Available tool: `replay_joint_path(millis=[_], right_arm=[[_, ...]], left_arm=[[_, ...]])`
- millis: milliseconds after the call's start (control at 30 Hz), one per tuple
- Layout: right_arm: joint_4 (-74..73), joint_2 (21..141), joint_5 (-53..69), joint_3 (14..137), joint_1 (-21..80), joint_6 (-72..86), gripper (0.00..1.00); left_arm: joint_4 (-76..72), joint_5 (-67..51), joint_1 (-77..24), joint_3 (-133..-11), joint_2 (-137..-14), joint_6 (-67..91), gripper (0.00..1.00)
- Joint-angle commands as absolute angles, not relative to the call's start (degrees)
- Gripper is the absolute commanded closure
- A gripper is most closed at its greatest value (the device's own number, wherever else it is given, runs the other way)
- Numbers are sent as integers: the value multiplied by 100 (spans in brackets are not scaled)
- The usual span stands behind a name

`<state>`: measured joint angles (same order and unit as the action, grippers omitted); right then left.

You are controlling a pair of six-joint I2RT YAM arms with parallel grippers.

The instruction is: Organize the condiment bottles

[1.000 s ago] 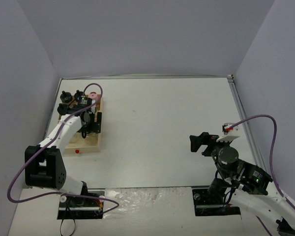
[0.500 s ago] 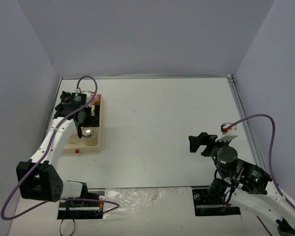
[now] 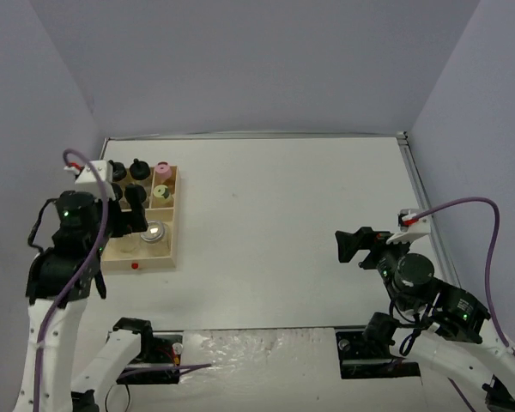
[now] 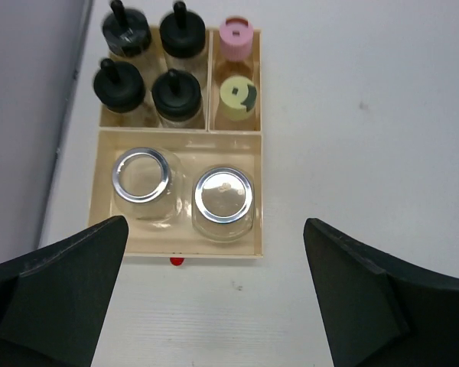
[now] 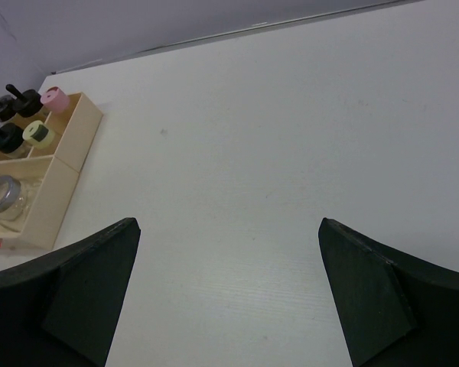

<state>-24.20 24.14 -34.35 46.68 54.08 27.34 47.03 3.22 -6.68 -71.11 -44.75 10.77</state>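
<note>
Where the condiment bottles stand: all eight are inside the tray [image 4: 180, 250], which lies by the left edge of the bench [image 3: 283, 215], toward its far left corner.
Far-left section: four black-capped jars [image 4: 176, 90] in a square, caps up. Whether a divider splits them I cannot tell.
Far-right section: narrow, with the pink-capped jar [image 4: 239, 37] farther off and the yellow-green-capped jar [image 4: 237, 97] in front of it.
Near section: wide, with the two silver-lidded jars [image 4: 141, 174] side by side and just apart.
Contents: none seen; the tan tray shows through the clear glass.
Sorting logic: like caps share a section, and the wider jars get the wider bay, so this is probably the intended order.
Left hand [image 4: 214, 229]: raised over the tray's near side, fingers wide apart, nothing between them.
Right hand [image 5: 228, 222]: high near the bench's right edge, well apart from the tray, fingers spread and empty.
Task state: appears finished, since no jar is outside the tray.
Red mark [image 4: 177, 261]: a small dot on the tray's near wall.
</note>
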Motion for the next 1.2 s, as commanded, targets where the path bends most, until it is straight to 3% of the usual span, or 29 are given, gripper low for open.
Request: replay_joint_path(millis=[0, 433, 1167], right_arm=[[-2344, 2443, -4029, 5191, 5440, 2523, 0], [-2505, 2407, -4439, 5141, 5449, 1978, 0], [-2421, 2149, -4425, 4834, 5445, 2030, 0]], left_arm=[[5270, 866, -633, -7353, -3419, 1216, 3], [6286, 1284, -817, -7032, -1519, 1767, 3], [6996, 1248, -967, -6666, -984, 1802, 3]])
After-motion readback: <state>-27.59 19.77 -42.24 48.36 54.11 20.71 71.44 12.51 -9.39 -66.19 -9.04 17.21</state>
